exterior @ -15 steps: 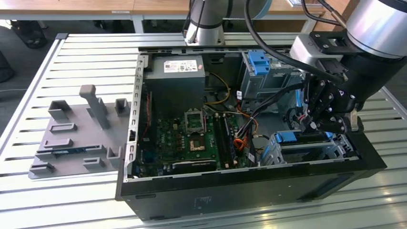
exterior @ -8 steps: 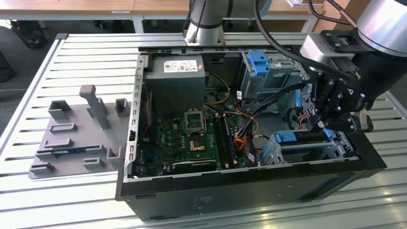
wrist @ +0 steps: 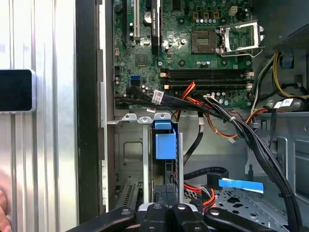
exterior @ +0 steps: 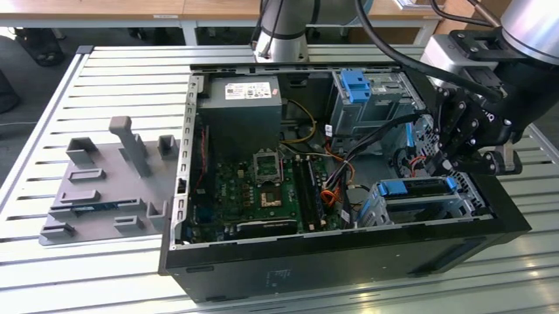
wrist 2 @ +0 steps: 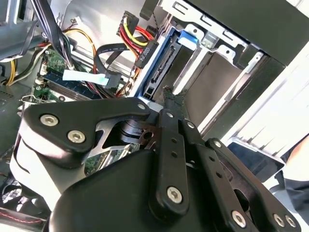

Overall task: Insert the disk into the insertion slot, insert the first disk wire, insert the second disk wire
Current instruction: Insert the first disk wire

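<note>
The disk (exterior: pixel 412 187), with its bright blue caddy, sits inside the insertion slot (exterior: pixel 436 208), the low grey perforated cage at the case's corner on the exterior view's right. My gripper (exterior: pixel 456 165) hangs just above that cage, fingers shut with nothing visible between them. In the first wrist view the blue caddy (wrist: pixel 165 144) lies straight ahead of my gripper (wrist: pixel 166 189). In the second wrist view my gripper (wrist 2: pixel 168 94) points at the disk's connector edge (wrist 2: pixel 161 67). A black plug on red and yellow wires (wrist 2: pixel 145 50) lies against that edge. A flat black cable's plug (wrist 2: pixel 110 79) hangs loose nearby.
The open case holds the motherboard (exterior: pixel 262 190), the power supply (exterior: pixel 240 104) and a taller grey bay with a blue tab (exterior: pixel 354 85). Cable bundles (wrist: pixel 227 116) cross beside the cage. A grey fixture (exterior: pixel 109 190) lies on the slatted table on the exterior view's left.
</note>
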You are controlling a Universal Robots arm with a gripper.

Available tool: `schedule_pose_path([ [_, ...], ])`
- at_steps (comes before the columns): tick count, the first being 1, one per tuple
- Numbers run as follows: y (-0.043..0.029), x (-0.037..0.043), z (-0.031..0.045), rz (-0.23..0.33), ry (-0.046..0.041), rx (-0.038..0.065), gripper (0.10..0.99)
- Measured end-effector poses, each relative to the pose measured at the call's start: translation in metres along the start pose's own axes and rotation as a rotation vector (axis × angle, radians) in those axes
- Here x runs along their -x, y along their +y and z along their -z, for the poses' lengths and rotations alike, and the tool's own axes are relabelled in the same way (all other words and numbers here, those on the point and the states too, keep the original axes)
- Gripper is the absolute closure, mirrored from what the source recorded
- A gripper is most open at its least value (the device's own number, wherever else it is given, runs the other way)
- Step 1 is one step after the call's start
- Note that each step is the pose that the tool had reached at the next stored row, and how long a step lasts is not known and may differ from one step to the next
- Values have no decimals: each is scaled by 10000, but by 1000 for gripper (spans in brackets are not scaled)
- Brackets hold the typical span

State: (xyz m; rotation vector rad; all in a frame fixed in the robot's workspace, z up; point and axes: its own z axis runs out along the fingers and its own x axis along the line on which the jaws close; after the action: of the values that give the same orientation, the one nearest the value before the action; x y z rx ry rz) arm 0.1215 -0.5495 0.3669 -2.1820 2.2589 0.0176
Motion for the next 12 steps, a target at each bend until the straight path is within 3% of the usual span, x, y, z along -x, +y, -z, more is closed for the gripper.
schedule_pose_path([
  [12,-95,81,-4,-166,1,-1,980],
])
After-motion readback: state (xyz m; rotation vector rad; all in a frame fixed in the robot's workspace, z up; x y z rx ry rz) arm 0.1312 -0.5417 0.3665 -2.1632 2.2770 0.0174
